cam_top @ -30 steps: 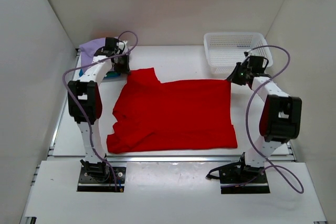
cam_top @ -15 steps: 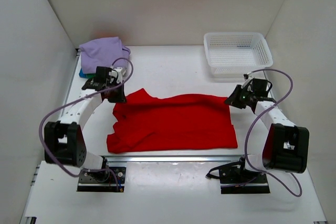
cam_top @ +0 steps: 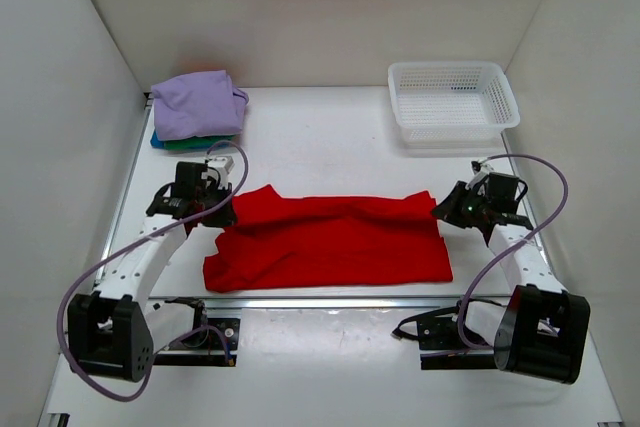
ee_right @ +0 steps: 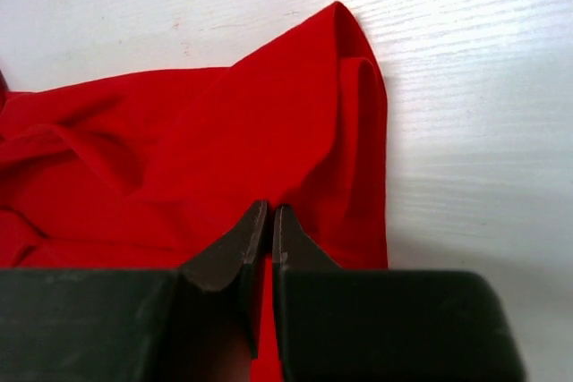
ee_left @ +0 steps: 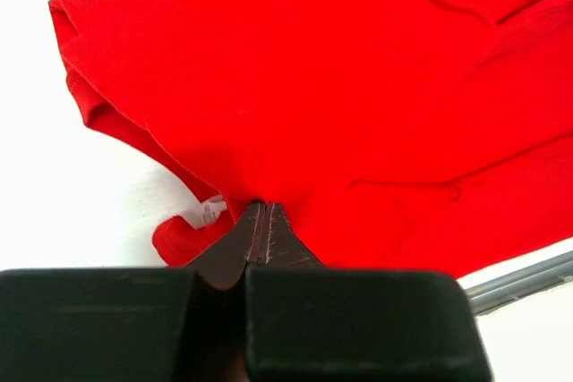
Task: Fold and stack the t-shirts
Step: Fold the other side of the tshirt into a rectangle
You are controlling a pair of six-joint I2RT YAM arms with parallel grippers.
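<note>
Fingertips (ee_left: 252,232) of the left gripper (ee_left: 262,208) are pinched tight on the red t-shirt (cam_top: 330,242), at its collar-side edge, and the right gripper (ee_right: 270,210) is clamped the same way on the opposite corner. Between them the far half lies doubled toward the near hem, so this fold looks about halfway laid. Out at the far-left corner, the lavender t-shirt (cam_top: 195,104) sits folded atop teal and green ones (cam_top: 165,139); that pile looks done. Left, by my reading: lay this fold, fold again, add red to the stack. White basket (cam_top: 450,132) stands far right, well apart.
</note>
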